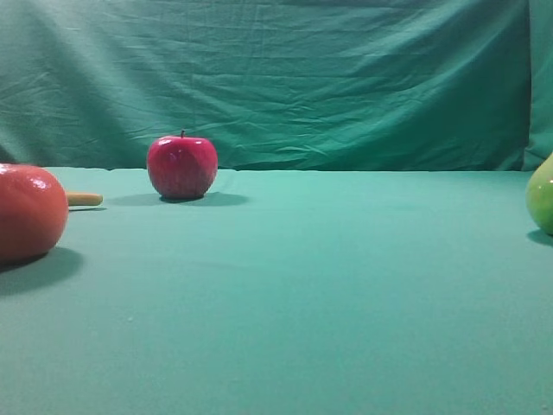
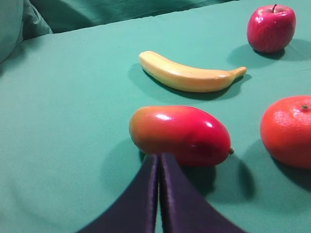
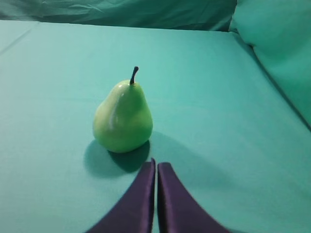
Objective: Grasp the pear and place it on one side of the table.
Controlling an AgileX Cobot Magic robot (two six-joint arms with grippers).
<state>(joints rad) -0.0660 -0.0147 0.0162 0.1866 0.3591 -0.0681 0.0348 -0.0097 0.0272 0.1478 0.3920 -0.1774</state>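
The yellow-green pear [image 3: 123, 115] stands upright on the teal table [image 3: 218, 107], its dark stem up. In the high view only its left edge [image 1: 542, 197] shows at the far right. My right gripper [image 3: 156, 164] is shut and empty, its tips just in front of the pear and a little to its right, not touching it. My left gripper [image 2: 159, 156] is shut and empty, its tips close to a red-orange mango [image 2: 180, 135]. Neither gripper shows in the high view.
A red apple [image 1: 181, 166] stands at the back left, also in the left wrist view [image 2: 271, 27]. A large orange-red round fruit [image 1: 30, 212] sits at the left edge, also in the left wrist view [image 2: 287, 130]. A banana [image 2: 187, 75] lies behind the mango. The wrinkled green backdrop [image 1: 276, 78] closes the rear.
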